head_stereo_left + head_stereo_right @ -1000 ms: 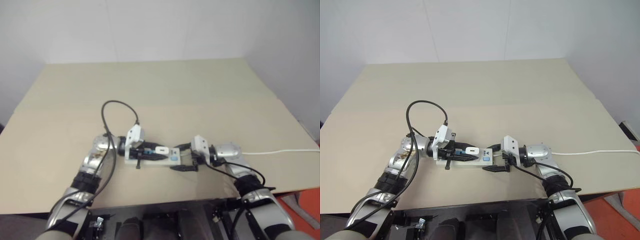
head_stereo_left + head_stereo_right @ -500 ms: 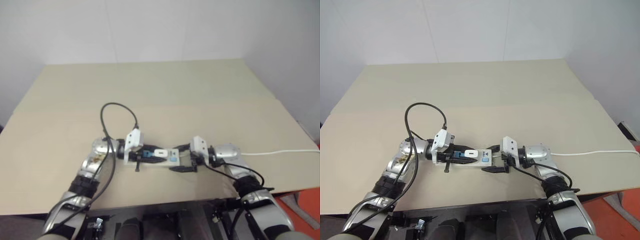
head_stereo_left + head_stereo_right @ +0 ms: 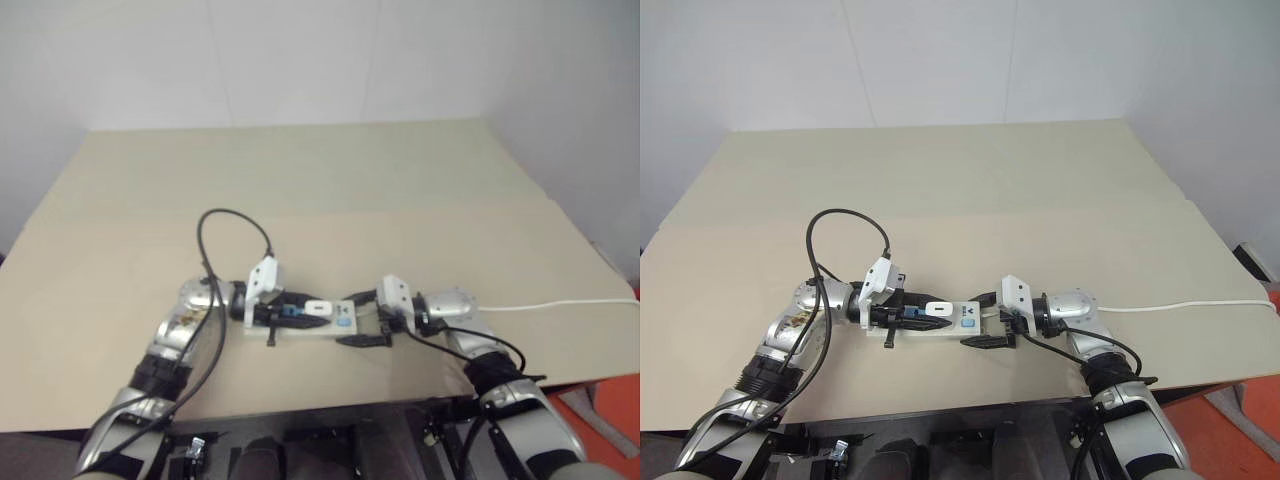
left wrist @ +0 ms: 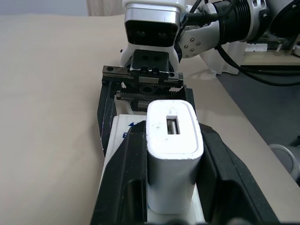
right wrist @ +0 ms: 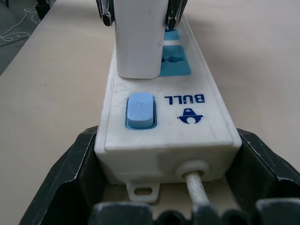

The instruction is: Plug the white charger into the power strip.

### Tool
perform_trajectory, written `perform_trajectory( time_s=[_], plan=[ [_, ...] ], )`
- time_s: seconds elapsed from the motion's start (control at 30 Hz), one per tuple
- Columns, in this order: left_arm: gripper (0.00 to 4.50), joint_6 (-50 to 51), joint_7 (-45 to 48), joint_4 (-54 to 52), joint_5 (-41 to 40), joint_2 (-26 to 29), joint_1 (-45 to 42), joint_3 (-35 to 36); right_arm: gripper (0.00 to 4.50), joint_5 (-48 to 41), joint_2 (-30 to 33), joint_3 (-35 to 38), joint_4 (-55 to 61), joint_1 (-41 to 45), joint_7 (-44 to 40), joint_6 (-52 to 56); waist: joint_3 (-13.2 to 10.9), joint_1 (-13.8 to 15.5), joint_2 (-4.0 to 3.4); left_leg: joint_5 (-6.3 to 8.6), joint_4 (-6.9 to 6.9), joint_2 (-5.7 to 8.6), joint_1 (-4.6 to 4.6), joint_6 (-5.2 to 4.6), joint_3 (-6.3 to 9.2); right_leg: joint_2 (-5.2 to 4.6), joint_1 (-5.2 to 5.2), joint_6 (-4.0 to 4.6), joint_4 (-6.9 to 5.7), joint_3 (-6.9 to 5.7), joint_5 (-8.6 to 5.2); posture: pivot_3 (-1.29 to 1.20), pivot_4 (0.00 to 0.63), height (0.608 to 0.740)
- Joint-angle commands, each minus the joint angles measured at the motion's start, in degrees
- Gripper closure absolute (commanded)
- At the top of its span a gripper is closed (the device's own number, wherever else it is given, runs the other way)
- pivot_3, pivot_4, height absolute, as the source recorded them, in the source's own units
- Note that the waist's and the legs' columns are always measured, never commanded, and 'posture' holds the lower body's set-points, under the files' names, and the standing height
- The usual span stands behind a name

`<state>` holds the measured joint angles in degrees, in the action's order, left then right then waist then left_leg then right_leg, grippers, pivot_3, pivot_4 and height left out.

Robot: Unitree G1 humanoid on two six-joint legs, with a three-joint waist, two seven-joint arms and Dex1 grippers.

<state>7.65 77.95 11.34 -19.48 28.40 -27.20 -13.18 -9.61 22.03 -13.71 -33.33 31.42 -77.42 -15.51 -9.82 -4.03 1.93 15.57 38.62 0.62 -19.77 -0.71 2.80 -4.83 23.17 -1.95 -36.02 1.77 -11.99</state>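
- The white charger stands upright on the power strip, seated on the socket nearest the blue switch. In the right wrist view its base meets the strip's top face with no gap showing, so it looks pushed home, though the prongs themselves are hidden.
- The left gripper has its black fingers on either side of the charger. In the left wrist view they sit right beside its walls. Whether they press on it or have just let go I cannot tell.
- Against the head views of a second ago, the left arm has drawn slightly back toward its own side, and the charger has stayed where it was on the strip. That reads as the start of a release, not a fresh push.
- The right gripper has not moved. Its jaws are clamped across the cord end of the strip, one black finger against each long side, pinning it flat on the desk.
- The thin white cord runs off from that end across the desk toward the robot's right edge.
- My judgement: the plugging is done or all but done, and what remains is for the left jaws to part fully and back away without tugging the charger out.
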Motion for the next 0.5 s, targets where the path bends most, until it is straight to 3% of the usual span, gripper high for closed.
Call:
perform_trajectory(
  time_s=[0.03,0.27,0.5],
  plan=[
    [2.24,1.51,0.77,2.03,0.82,1.44,-0.4,0.36,1.06,1.5,0.12,-1.06,-1.41,-0.78,-0.61,0.39,0.0,0.26,-0.01,0.0,0.0,-0.02,-0.01,0.0,-0.01,0.06,0.02,0.0,0.0,0.02,-0.01,0.0,0.15,0.74],
    [0.04,2.65,1.04,1.32,-3.12,1.78,-5.93,5.27,1.06,1.61,-0.15,-1.27,-1.68,-0.8,-1.15,0.24,0.0,0.68,-0.02,0.01,0.03,-0.18,-0.06,0.01,-0.04,0.16,0.0,-0.04,0.14,0.0,-0.02,0.0,0.15,0.74],
    [0.01,7.32,4.78,-1.51,-7.02,8.04,-9.27,9.99,1.06,1.78,-0.24,-1.25,-2.3,-0.49,-1.55,-0.12,0.0,0.64,-0.02,0.07,0.02,-0.46,-0.11,0.09,-0.08,0.43,0.06,0.2,0.21,0.0,0.11,0.0,0.15,0.74]
  ],
)
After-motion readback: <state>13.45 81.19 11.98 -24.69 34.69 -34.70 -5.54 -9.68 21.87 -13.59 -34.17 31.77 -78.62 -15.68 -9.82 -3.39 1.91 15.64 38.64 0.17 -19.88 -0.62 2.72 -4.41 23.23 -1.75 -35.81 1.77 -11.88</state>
